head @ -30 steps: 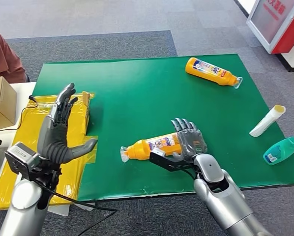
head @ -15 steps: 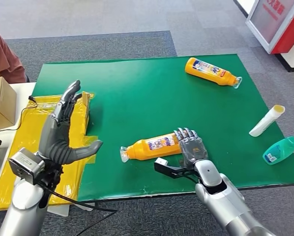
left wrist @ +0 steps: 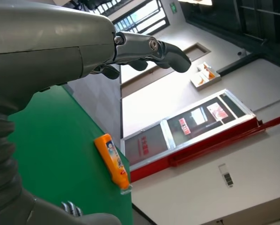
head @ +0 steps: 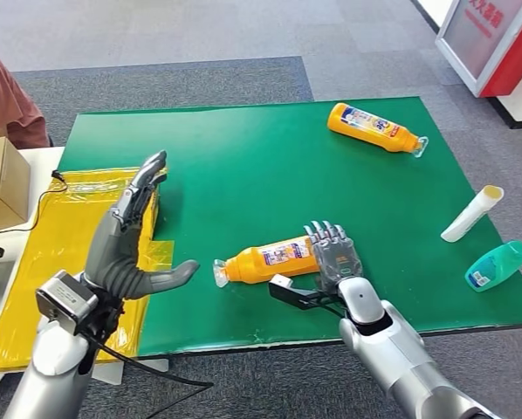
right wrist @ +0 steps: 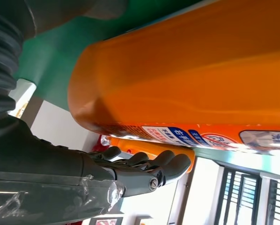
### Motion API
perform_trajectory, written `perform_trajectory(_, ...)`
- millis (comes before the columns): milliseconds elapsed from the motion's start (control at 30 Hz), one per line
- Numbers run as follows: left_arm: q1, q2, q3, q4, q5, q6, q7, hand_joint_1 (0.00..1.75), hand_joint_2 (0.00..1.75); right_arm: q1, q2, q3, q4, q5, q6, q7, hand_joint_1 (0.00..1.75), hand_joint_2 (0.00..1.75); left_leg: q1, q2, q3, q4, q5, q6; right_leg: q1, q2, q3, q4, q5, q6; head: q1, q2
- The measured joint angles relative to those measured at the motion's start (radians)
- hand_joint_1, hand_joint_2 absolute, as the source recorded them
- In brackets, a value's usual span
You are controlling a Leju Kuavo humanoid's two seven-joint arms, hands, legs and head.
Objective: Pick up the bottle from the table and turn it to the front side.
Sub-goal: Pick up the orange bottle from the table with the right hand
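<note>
While the near bottle lies flat on the mat, these lines hold:
Near bottle (head: 276,258): orange, on its side on the green mat (head: 258,166), cap toward 9 o'clock, base toward 3 o'clock, label partly facing up.
Right hand (head: 335,258): at the bottle's base end, fingers laid over the base, thumb low on the near side; whether it truly grips cannot be told. In the right wrist view the orange body (right wrist: 188,70) sits in front of the palm, with a gap between them.
Left hand (head: 125,240): raised over the mat's 9 o'clock edge, fingers spread, holding nothing.
Far bottle (head: 374,127): orange, lying at the mat's 1 o'clock.
Other items: white tube (head: 472,214) and teal bottle (head: 497,265) at 3 o'clock; yellow bag (head: 60,240) at 9 o'clock.
</note>
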State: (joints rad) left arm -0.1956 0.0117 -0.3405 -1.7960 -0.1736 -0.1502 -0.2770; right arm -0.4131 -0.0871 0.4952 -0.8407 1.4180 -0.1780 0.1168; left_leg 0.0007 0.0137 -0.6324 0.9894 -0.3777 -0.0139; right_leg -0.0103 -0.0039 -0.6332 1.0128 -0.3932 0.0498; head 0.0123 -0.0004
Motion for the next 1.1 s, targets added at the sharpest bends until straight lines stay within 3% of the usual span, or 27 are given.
perform_trajectory(167,0.003,-0.005,-0.023,0.013,0.000,-0.004,0.000,0.00,1.75,-0.018,0.013,0.001,0.034,0.016,-0.004,0.007,0.02,1.75,0.000,0.000,0.001,0.000,0.000,0.000,0.000,0.000,0.001,0.000,0.000,0.000,0.000,0.000)
perform_trajectory(300,0.003,-0.009,-0.038,0.022,0.000,-0.008,0.000,0.00,1.75,-0.037,0.023,0.005,0.073,0.036,-0.009,0.013,1.69,1.75,0.000,0.000,0.003,0.000,0.000,0.000,0.000,0.000,0.002,0.000,0.001,0.000,0.000,0.000)
perform_trajectory(900,0.003,-0.011,-0.055,0.036,0.014,-0.013,0.000,0.00,1.75,-0.066,0.037,0.011,0.142,0.046,-0.023,-0.003,1.75,1.75,0.000,0.000,0.003,0.000,0.001,0.000,0.000,0.000,0.003,0.000,0.001,0.000,0.000,0.000)
perform_trajectory(1100,0.004,-0.010,-0.055,0.038,0.023,-0.015,0.000,0.00,1.75,-0.068,0.037,0.011,0.145,0.018,-0.025,-0.043,1.75,1.75,0.000,0.000,0.003,0.000,0.001,0.000,0.000,0.000,0.003,0.000,0.001,0.000,0.000,0.000)
